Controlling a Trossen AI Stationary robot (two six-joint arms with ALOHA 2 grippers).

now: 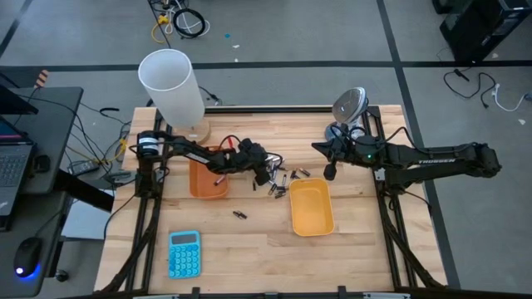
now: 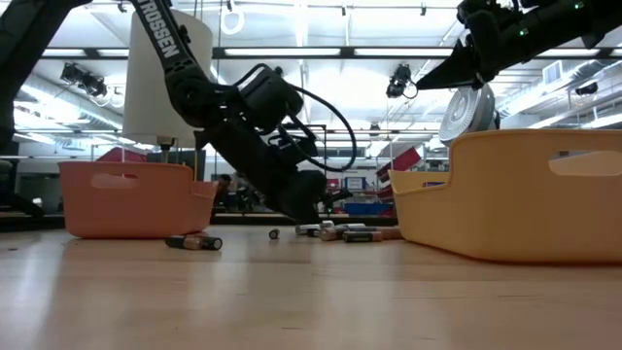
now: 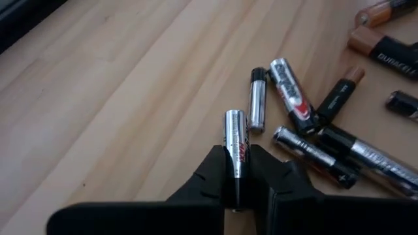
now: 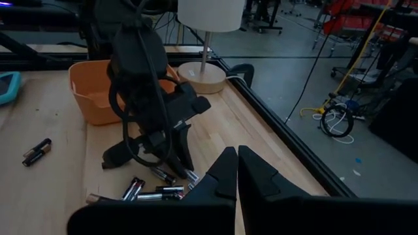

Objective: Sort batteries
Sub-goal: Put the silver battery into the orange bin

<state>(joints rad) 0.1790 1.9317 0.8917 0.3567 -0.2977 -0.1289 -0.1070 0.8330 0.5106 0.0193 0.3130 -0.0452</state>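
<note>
Down on the wooden worktop (image 1: pixel 249 241), left gripper (image 3: pixel 236 171) fingers clamp a silver AAA battery (image 3: pixel 235 140) w/ loose batteries (image 3: pixel 307 124) nearby; right gripper (image 4: pixel 236 171) fingers clenched, empty, raised.

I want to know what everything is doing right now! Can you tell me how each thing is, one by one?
Left claw: shut on a silver battery, low at the pile.
Right claw: shut, empty, raised above the table.
Battery pile: loose on the table, between the trays.
Lone batteries: lying apart on the table.
Orange tray: upright.
Yellow tray: upright, looks empty.
</note>
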